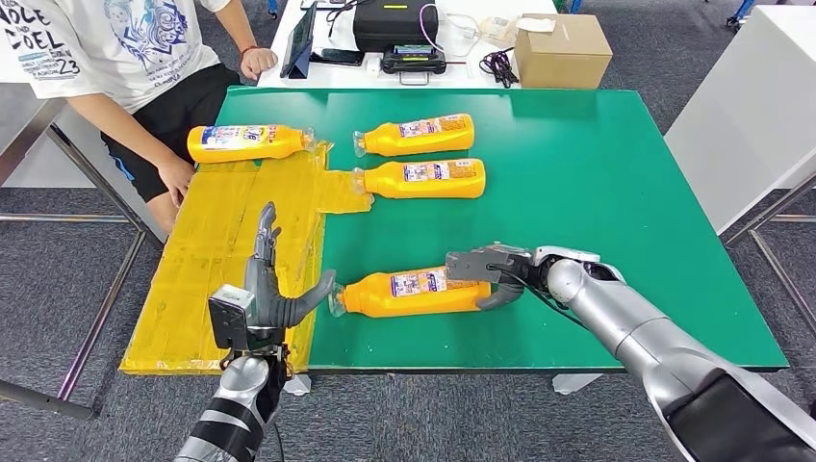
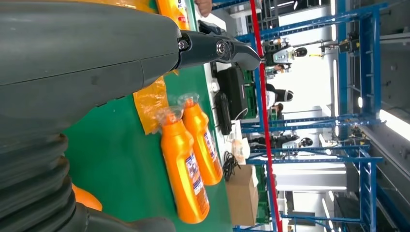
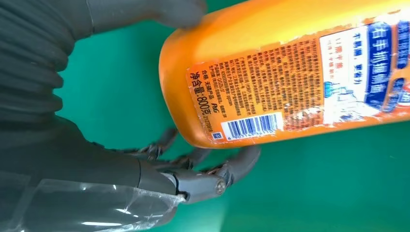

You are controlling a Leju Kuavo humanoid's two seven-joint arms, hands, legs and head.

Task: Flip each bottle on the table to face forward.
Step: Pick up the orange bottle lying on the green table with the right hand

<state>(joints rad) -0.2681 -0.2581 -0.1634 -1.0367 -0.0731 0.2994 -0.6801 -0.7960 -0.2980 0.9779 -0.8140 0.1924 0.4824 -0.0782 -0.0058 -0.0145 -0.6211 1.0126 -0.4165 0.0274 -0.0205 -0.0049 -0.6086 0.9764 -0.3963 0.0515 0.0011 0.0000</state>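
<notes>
Four orange bottles lie on their sides on the green table (image 1: 597, 192). The nearest bottle (image 1: 409, 293) lies with its cap to the left. My right hand (image 1: 486, 272) grips its base, thumb on one side and fingers (image 3: 208, 169) on the other. Its barcode label (image 3: 251, 96) faces the right wrist camera. My left hand (image 1: 274, 284) stands open beside the cap, fingers straight, thumb reaching toward the cap. Two bottles lie mid-table (image 1: 416, 136) (image 1: 421, 179), also in the left wrist view (image 2: 183, 169) (image 2: 203, 145). The last bottle (image 1: 248, 142) lies at the far left.
A yellow taped sheet (image 1: 221, 250) covers the table's left side. A person sits at the far left corner with a hand (image 1: 176, 178) by the sheet's edge. Behind the table stand a cardboard box (image 1: 563, 48) and black devices (image 1: 395, 24).
</notes>
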